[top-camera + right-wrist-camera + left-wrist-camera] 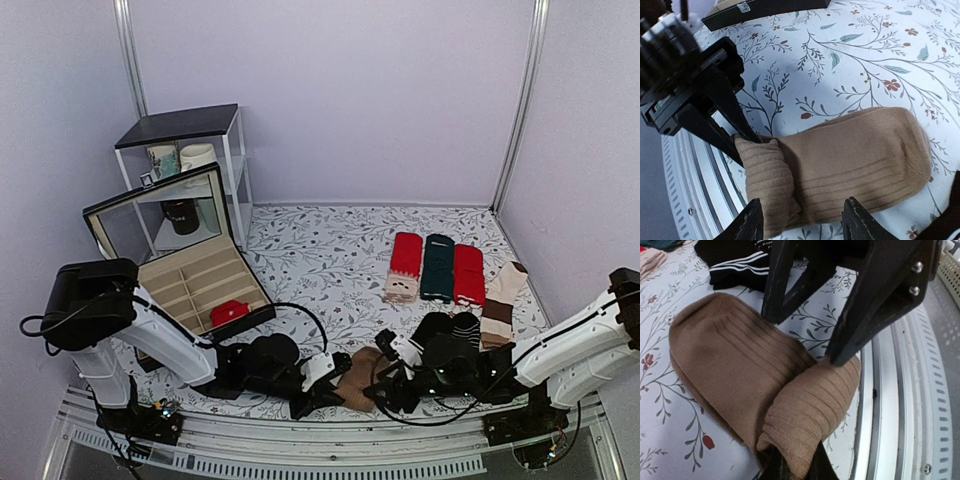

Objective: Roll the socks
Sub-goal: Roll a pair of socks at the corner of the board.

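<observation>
The socks (pixel 855 155) were plain tan-brown ribbed knit, lying flat on the floral counter (pixel 865 60) close to its near edge. One end was folded back over itself into a short, thick flap; the rest lay unrolled.

Table (pixel 330 235): covered in white leaf-and-flower print; metal rail (pixel 330 452) along near edge.
Brown socks (pixel 358 385) at near edge, centre; lying flat, one end folded over into thick lump.
Black socks (pixel 452 327), white stripes, just behind, to right.
Mid-table, three flat socks side by side, touching: red sock (pixel 405 255), dark green sock (pixel 437 265), second red sock (pixel 468 272).
Tan-and-brown banded sock (pixel 500 300) right of row.
Open compartment box (pixel 200 285) at left.
Small shelf stand (pixel 190 150) at back left.
</observation>
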Robot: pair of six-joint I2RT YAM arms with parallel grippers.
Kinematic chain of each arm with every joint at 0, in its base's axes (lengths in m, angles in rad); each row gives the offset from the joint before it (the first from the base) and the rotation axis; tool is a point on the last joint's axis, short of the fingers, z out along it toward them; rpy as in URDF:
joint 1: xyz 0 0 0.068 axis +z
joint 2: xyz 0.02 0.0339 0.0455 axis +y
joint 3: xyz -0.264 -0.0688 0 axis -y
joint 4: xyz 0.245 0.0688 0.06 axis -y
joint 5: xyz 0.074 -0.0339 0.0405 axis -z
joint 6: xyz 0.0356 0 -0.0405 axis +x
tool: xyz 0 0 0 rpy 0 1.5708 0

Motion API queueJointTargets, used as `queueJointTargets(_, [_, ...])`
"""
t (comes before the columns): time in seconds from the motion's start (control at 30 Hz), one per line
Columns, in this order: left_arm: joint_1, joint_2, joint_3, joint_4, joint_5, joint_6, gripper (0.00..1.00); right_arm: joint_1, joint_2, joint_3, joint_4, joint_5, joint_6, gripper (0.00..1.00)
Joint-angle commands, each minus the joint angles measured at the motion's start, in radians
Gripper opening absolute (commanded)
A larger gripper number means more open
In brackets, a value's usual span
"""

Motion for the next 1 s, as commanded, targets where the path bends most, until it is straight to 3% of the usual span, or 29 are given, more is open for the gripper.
queueJointTargets(0.0, [-0.001,0.083,-0.018,-0.249,0.124,-0.091,0.00,0.005,-0.120,-0.130,0.059,0.060,-0.161,0.55])
queueJointTargets(0.17, [0.020,0.105,0.002,-0.313,0.162,-0.103,0.00,0.114,-0.212,-0.256,0.302,0.119,-0.326,0.56])
queueJointTargets(0.43, [0.048,0.106,0.012,-0.337,0.182,-0.099,0.00,0.191,-0.015,-0.091,0.207,0.196,-0.419,0.57])
queueJointTargets(0.57, [0.050,0.104,0.004,-0.328,0.172,-0.100,0.00,0.194,0.043,-0.059,0.150,0.412,-0.289,0.58])
queueJointTargets(0.67, [0.050,0.102,-0.007,-0.318,0.166,-0.102,0.00,0.186,0.061,0.021,-0.023,0.512,-0.138,0.61])
queueJointTargets(0.77, [0.050,0.106,-0.010,-0.312,0.164,-0.103,0.00,0.175,0.076,0.116,-0.205,0.536,-0.009,0.61])
queueJointTargets(0.87, [0.050,0.108,-0.007,-0.304,0.161,-0.104,0.00,0.141,0.077,0.134,-0.231,0.487,0.023,0.59])
queueJointTargets(0.97, [0.051,0.108,-0.004,-0.301,0.158,-0.106,0.00,0.106,0.072,0.125,-0.233,0.457,0.064,0.51])
